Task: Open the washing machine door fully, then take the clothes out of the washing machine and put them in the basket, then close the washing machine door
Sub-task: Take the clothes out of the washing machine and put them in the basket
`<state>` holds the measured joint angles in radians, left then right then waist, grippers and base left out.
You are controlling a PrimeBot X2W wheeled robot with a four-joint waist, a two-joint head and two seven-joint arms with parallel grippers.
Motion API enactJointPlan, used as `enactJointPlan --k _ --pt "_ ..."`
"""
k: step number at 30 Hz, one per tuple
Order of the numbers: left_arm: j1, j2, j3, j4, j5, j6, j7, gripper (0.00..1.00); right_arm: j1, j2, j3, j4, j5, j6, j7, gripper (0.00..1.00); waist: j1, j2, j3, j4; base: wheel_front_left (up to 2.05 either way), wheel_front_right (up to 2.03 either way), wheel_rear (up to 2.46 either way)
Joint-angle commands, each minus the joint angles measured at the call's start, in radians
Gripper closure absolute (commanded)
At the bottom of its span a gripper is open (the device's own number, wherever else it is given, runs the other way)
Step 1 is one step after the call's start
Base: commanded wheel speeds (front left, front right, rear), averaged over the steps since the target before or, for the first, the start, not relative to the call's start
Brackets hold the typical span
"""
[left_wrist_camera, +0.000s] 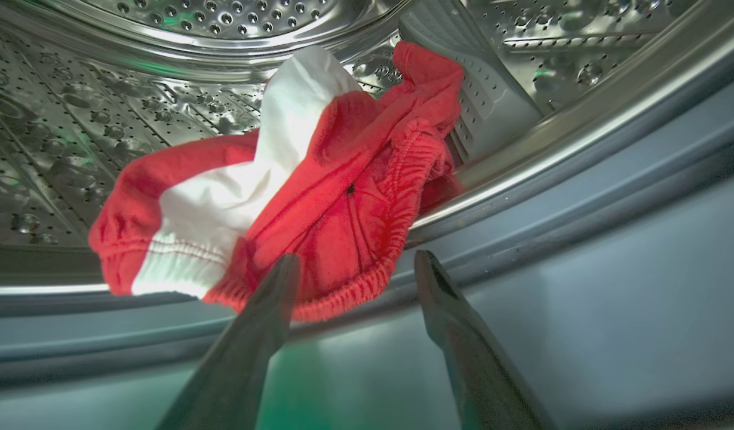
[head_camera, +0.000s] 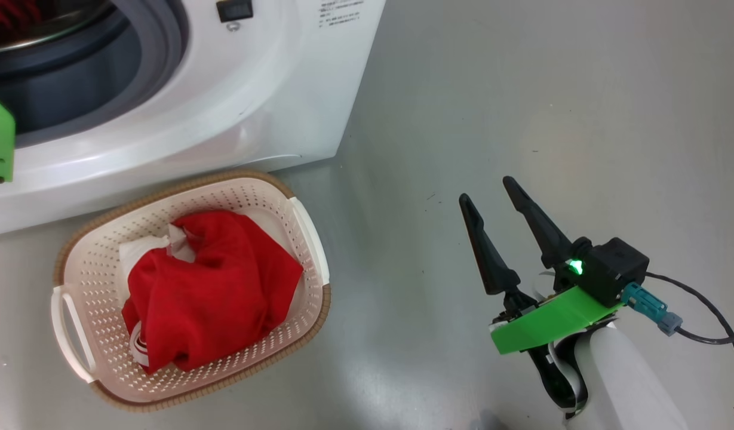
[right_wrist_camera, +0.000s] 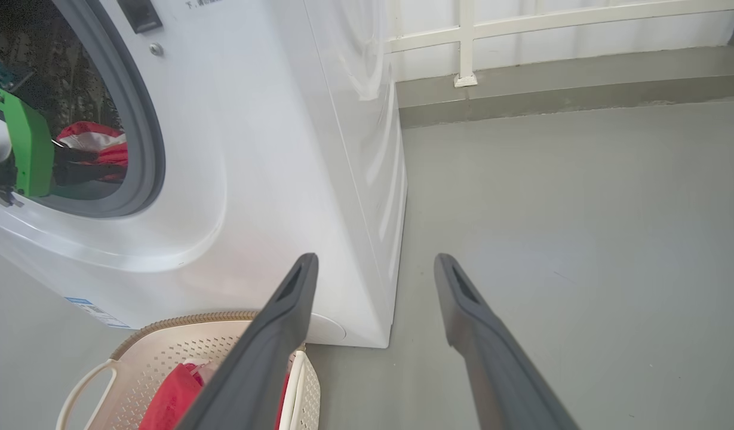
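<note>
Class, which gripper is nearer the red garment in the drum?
Left. The left gripper is at the drum rim, by the garment; the right gripper hangs outside, over the floor.

Bright even light, soft shadows; glare inside the washing machine [left_wrist_camera: 74, 119], wrist views bowed at edges.

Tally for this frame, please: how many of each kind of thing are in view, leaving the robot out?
Red garments: 2, the basket garment and the drum garment
Basket: 1
Washing machine: 1
Total: 4
</note>
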<state>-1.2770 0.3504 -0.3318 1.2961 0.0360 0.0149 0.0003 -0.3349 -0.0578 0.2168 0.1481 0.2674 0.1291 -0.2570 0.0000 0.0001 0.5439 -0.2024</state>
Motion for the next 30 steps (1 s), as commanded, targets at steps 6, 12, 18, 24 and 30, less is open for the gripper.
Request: enactJointPlan --k 6,12,18,24,30 --pt "-0.03 0.069 -0.005 -0.01 0.007 0.009 0.022 0.0 -0.015 0.008 0.029 -0.025 0.023 0.002 -0.005 0.0 0.0 -0.0001 0.008 -0.008 0.0 0.0 0.0" --pt "-0.028 0.094 -0.027 -0.007 0.012 0.003 0.031 0.55 -0.017 0.008 0.031 -0.025 0.024 0.002 -0.005 0.0 0.0 -0.0001 0.007 -0.012 0.0 0.0 0.0" --pt "-0.026 0.1 -0.036 -0.007 0.006 -0.002 0.031 1.0 -0.016 0.008 0.032 -0.024 0.025 0.002 -0.005 0.0 0.0 -0.0001 0.003 -0.011 0.0 0.0 0.0" --pt "-0.02 0.092 -0.039 -0.006 -0.01 -0.013 0.005 1.0 -0.014 0.008 0.03 -0.023 0.022 0.002 -0.005 0.0 0.0 -0.0001 -0.007 -0.007 0.0 0.0 0.0" --pt "-0.014 0.036 -0.005 -0.006 -0.072 -0.029 -0.048 1.0 -0.007 0.008 0.019 -0.019 0.015 0.002 -0.005 0.0 0.0 -0.0001 -0.022 0.011 0.0 0.0 0.0"
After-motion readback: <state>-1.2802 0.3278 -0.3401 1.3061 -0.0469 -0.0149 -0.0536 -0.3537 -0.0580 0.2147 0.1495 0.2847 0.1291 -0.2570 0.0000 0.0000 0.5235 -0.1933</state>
